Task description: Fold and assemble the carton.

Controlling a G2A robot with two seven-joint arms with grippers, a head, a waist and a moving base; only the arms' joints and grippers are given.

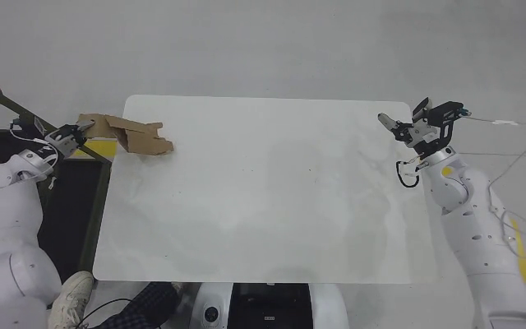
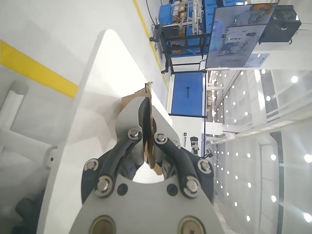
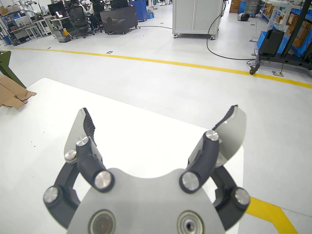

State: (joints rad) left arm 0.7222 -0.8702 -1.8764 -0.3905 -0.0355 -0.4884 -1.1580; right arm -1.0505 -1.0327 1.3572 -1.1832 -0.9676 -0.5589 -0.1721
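Left gripper [image 1: 80, 132] pinches the carton [image 1: 140, 138] by its edge, likely to carry it over the table [image 1: 263, 214]; right gripper [image 3: 158, 118] hangs open

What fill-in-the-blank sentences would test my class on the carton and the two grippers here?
The left gripper is ____ on the carton.
The right gripper is ____ and holds nothing.
The carton is held over the table corner on the ____ arm's side.
Missing words: shut; open; left.
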